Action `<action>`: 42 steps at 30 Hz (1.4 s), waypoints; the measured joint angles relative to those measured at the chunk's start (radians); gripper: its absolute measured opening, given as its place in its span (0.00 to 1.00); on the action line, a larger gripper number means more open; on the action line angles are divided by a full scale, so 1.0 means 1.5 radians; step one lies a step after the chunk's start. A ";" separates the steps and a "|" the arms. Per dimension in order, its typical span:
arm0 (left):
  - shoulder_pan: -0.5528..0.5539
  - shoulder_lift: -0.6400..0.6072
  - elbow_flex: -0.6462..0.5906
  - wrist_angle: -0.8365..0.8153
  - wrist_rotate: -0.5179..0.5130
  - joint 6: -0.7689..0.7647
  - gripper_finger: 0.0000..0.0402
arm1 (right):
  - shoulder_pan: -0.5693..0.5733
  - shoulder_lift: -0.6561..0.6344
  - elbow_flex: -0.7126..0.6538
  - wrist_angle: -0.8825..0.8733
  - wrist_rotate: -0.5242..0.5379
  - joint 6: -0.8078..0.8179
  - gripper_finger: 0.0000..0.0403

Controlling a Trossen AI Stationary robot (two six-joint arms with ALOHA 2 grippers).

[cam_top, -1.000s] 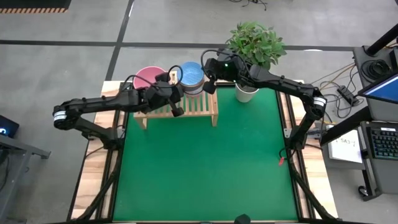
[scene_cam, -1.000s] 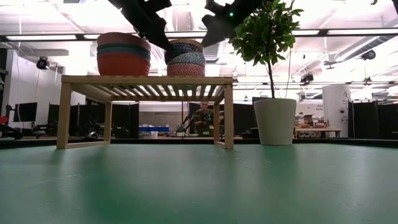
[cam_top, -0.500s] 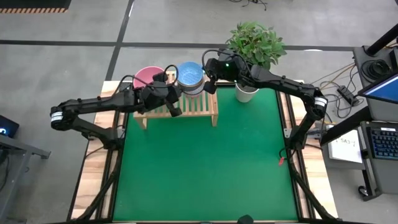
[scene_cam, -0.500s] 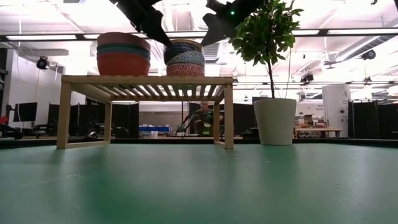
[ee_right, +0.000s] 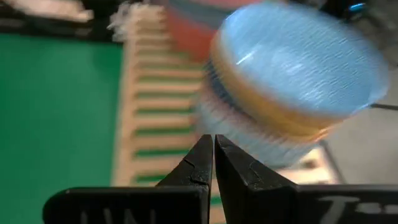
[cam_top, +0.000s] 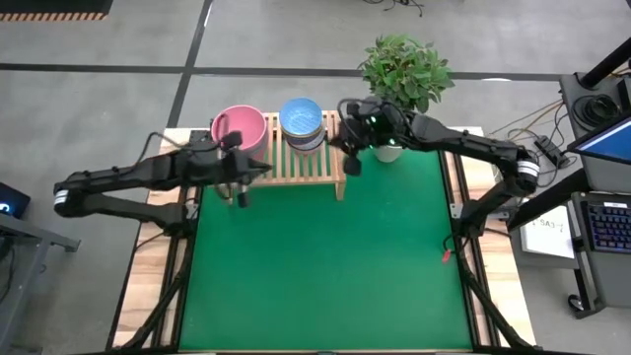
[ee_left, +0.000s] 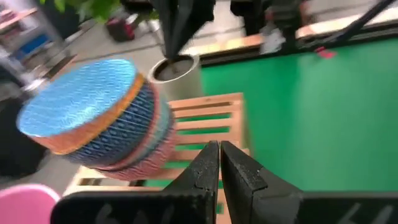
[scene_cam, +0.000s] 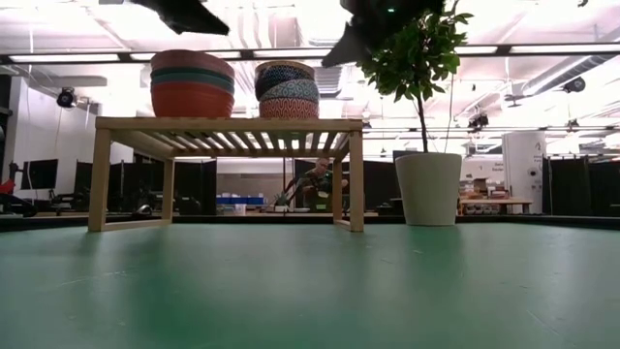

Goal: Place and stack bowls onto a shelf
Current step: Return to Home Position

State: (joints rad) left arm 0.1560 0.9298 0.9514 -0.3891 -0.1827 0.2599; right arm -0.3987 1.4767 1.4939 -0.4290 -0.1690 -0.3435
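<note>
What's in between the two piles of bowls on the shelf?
Nothing. In the low view, only a bare gap of shelf separates the plain pile from the patterned pile.

Plain bowls and patterned bowls sit stacked atop the shelf.

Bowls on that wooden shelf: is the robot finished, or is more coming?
Nearly done. The plain stack and the patterned stack sit on the shelf; no loose bowls show. The left claw and right claw are shut and empty. Only parking them seems left.
</note>
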 joint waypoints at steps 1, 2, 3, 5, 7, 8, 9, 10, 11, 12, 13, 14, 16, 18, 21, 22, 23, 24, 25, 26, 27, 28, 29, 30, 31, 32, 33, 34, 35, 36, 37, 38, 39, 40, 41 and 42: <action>-0.002 -0.027 -0.019 0.004 0.016 -0.001 0.00 | 0.005 -0.015 -0.026 -0.001 -0.012 -0.001 0.02; -0.003 -0.053 -0.039 0.004 0.036 -0.001 0.00 | 0.010 -0.028 -0.052 0.004 -0.034 0.001 0.02; -0.003 -0.081 -0.059 0.006 0.062 0.004 0.00 | 0.015 -0.043 -0.081 0.018 -0.058 0.010 0.02; -0.003 -0.133 -0.101 0.028 0.098 0.018 0.00 | 0.020 -0.073 -0.150 0.064 -0.106 0.041 0.02; -0.003 -0.183 -0.144 0.063 0.106 0.024 0.00 | 0.026 -0.104 -0.222 0.134 -0.137 0.067 0.02; -0.003 -0.207 -0.164 0.077 0.106 0.024 0.00 | 0.028 -0.120 -0.258 0.170 -0.144 0.079 0.02; -0.003 -0.230 -0.184 0.090 0.108 0.024 0.00 | 0.029 -0.138 -0.294 0.205 -0.147 0.086 0.02; -0.003 -0.250 -0.202 0.097 0.111 0.023 0.00 | 0.029 -0.157 -0.328 0.238 -0.148 0.095 0.02; -0.003 -0.269 -0.220 0.104 0.112 0.021 0.00 | 0.029 -0.175 -0.361 0.266 -0.149 0.102 0.02; -0.003 -0.288 -0.235 0.109 0.113 0.014 0.00 | 0.029 -0.191 -0.390 0.289 -0.149 0.110 0.02; -0.003 -0.305 -0.249 0.113 0.113 0.003 0.00 | 0.029 -0.209 -0.416 0.307 -0.149 0.111 0.02; -0.003 -0.322 -0.262 0.114 0.113 -0.008 0.00 | 0.029 -0.226 -0.443 0.319 -0.149 0.109 0.02; -0.003 -0.353 -0.285 0.115 0.113 -0.029 0.00 | 0.029 -0.261 -0.487 0.340 -0.149 0.099 0.02; -0.003 -0.380 -0.307 0.124 0.113 -0.045 0.00 | 0.029 -0.296 -0.522 0.359 -0.149 0.092 0.02; -0.003 -0.414 -0.346 0.154 0.113 -0.056 0.00 | 0.028 -0.348 -0.567 0.367 -0.149 0.078 0.02; -0.003 -0.424 -0.358 0.161 0.113 -0.057 0.00 | 0.028 -0.365 -0.580 0.369 -0.149 0.078 0.02; -0.003 -0.434 -0.371 0.168 0.113 -0.061 0.00 | 0.028 -0.382 -0.593 0.371 -0.149 0.078 0.02; -0.003 -0.444 -0.384 0.171 0.113 -0.067 0.00 | 0.028 -0.398 -0.606 0.376 -0.149 0.078 0.02; -0.003 -0.452 -0.394 0.175 0.113 -0.075 0.00 | 0.028 -0.416 -0.618 0.381 -0.149 0.077 0.02; -0.003 -0.462 -0.405 0.182 0.115 -0.084 0.00 | 0.028 -0.432 -0.630 0.382 -0.149 0.076 0.02; -0.003 -0.471 -0.416 0.188 0.121 -0.089 0.00 | 0.028 -0.449 -0.641 0.381 -0.149 0.074 0.02; -0.003 -0.482 -0.427 0.190 0.129 -0.093 0.00 | 0.028 -0.465 -0.651 0.380 -0.149 0.073 0.02; -0.003 -0.491 -0.437 0.192 0.131 -0.098 0.00 | 0.027 -0.481 -0.661 0.380 -0.149 0.073 0.02; -0.003 -0.499 -0.445 0.197 0.132 -0.105 0.00 | 0.026 -0.497 -0.671 0.380 -0.150 0.074 0.02; -0.003 -0.509 -0.453 0.203 0.132 -0.114 0.00 | 0.025 -0.513 -0.680 0.380 -0.154 0.077 0.02; -0.003 -0.519 -0.460 0.210 0.133 -0.118 0.00 | 0.024 -0.527 -0.687 0.380 -0.159 0.080 0.02; -0.003 -0.528 -0.466 0.215 0.135 -0.123 0.00 | 0.023 -0.542 -0.696 0.380 -0.172 0.081 0.02; -0.003 -0.537 -0.471 0.218 0.139 -0.128 0.00 | 0.023 -0.556 -0.705 0.380 -0.185 0.082 0.02; -0.003 -0.546 -0.476 0.217 0.146 -0.132 0.00 | 0.024 -0.571 -0.713 0.379 -0.194 0.083 0.02; -0.003 -0.554 -0.481 0.216 0.151 -0.135 0.00 | 0.024 -0.586 -0.722 0.379 -0.201 0.085 0.02; -0.003 -0.562 -0.484 0.216 0.152 -0.139 0.00 | 0.024 -0.600 -0.730 0.379 -0.204 0.089 0.02; -0.003 -0.571 -0.488 0.216 0.152 -0.144 0.00 | 0.024 -0.616 -0.739 0.379 -0.204 0.090 0.02; -0.003 -0.579 -0.491 0.217 0.152 -0.147 0.00 | 0.024 -0.631 -0.748 0.379 -0.204 0.090 0.02; -0.003 -0.586 -0.497 0.217 0.153 -0.148 0.00 | 0.024 -0.648 -0.759 0.378 -0.205 0.089 0.02; -0.003 -0.594 -0.503 0.217 0.156 -0.150 0.00 | 0.024 -0.663 -0.770 0.378 -0.207 0.087 0.02; -0.003 -0.602 -0.510 0.216 0.161 -0.151 0.00 | 0.024 -0.679 -0.780 0.377 -0.207 0.087 0.02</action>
State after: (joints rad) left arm 0.1513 0.0273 0.1860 -0.0644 0.0589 0.0327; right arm -0.3626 0.4585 0.3232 0.1368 -0.4799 -0.2132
